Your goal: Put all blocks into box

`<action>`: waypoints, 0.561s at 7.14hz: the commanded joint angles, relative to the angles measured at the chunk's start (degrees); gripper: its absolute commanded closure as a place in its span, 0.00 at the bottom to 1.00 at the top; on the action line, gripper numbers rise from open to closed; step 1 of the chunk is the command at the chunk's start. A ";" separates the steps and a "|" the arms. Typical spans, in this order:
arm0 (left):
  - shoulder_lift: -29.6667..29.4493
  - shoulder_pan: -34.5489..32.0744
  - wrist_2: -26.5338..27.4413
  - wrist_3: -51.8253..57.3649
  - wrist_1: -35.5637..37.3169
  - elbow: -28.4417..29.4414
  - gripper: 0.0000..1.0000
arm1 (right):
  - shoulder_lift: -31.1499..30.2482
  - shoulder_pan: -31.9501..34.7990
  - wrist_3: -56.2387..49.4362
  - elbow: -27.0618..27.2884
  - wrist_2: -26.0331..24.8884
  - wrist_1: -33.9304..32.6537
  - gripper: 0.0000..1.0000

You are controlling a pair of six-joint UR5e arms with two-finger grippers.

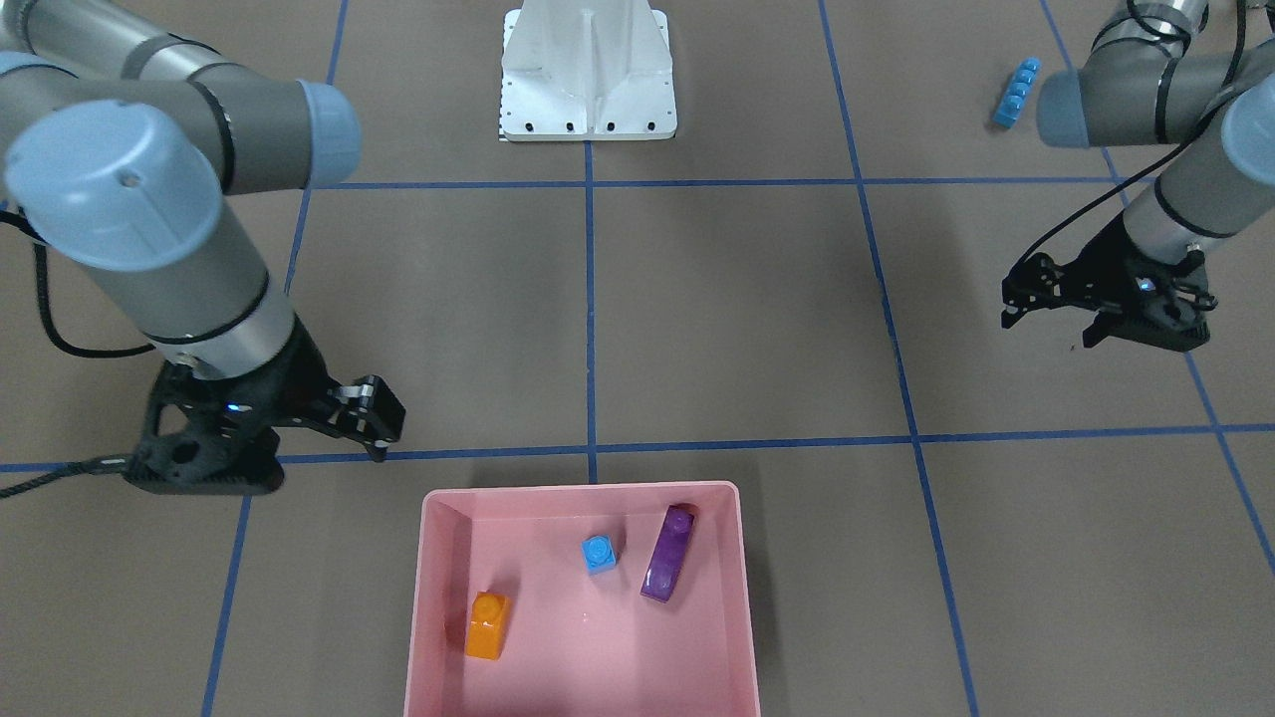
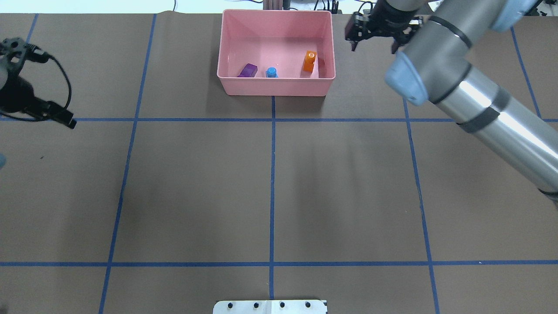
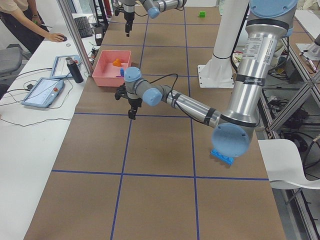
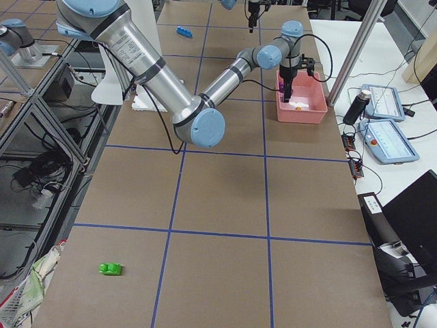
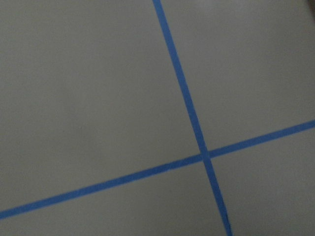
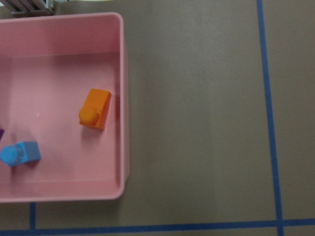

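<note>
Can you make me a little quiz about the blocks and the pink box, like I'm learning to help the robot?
1. Pick one: how many blocks lie inside the pink box? A) two B) three C) five
2. True or false: the long blue block lies on the table, outside the box.
3. Fill the gap: the lone block at the table's end on the robot's right is coloured ____.

Key
1: B, the orange block, the tiny blue block and the purple block.
2: True.
3: green.
</note>
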 commanded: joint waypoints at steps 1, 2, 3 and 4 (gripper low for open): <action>11.93 6.58 0.09 -0.73 -3.59 -8.28 0.00 | -22.44 4.12 -9.25 19.67 2.93 -0.52 0.01; 16.93 10.29 0.18 -2.47 -5.09 -10.04 0.00 | -32.12 5.79 -14.69 25.75 2.94 -0.17 0.01; 23.24 15.02 1.92 -2.32 -10.50 -10.32 0.00 | -40.05 6.59 -18.31 30.77 2.94 0.18 0.01; 30.35 19.51 6.64 -2.23 -18.73 -10.33 0.00 | -44.30 6.86 -18.61 33.35 2.94 0.36 0.01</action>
